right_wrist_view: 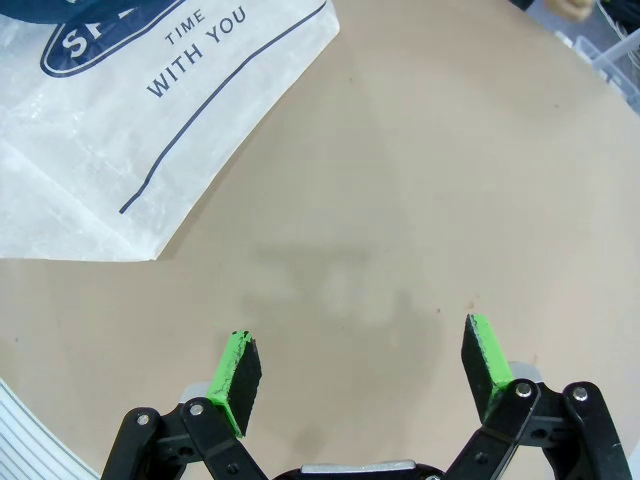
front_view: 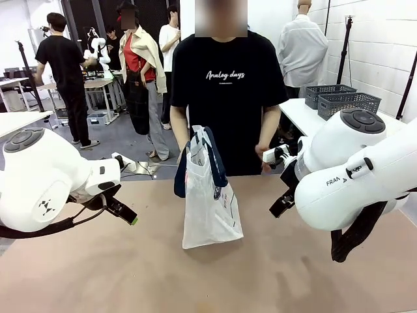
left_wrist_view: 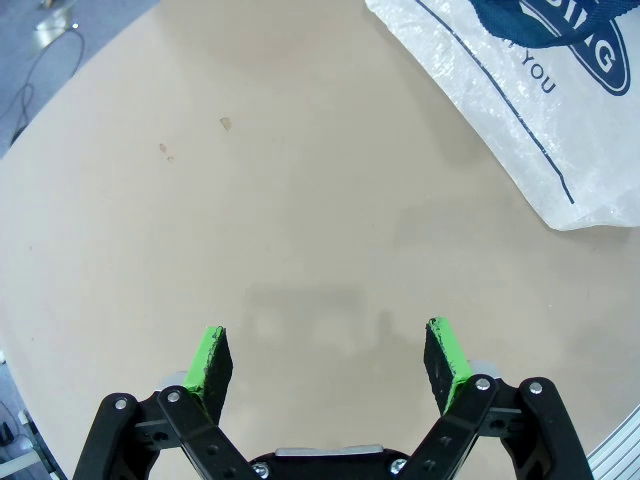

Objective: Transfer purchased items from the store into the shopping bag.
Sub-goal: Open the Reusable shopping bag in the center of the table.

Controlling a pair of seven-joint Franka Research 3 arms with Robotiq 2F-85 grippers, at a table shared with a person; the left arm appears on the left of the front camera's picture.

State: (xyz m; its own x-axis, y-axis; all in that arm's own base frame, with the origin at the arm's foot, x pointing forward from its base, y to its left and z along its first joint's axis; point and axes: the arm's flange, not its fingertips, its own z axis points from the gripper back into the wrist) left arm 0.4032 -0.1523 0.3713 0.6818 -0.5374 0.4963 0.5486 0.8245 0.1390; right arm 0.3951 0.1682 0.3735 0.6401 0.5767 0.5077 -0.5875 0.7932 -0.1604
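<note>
The left claw (left_wrist_view: 330,345) stood wide, with nothing between its green pads, low in the left wrist view over bare bench (left_wrist_view: 250,200). The right claw (right_wrist_view: 365,340) was wide and empty too. Farther on, the shopping bag (front_view: 210,208) stood upright at the centre of the front view, between both arms. Behind it was the person (front_view: 228,91), hands close to the navy handles (front_view: 215,163); I could not tell if they gripped them. The bag looked narrow at the top, so I judged its mouth needed opening first. One claw should pinch a handle near the top and draw it aside gently, leaving the other free for an item. The thin plastic could slide or fold.
</note>
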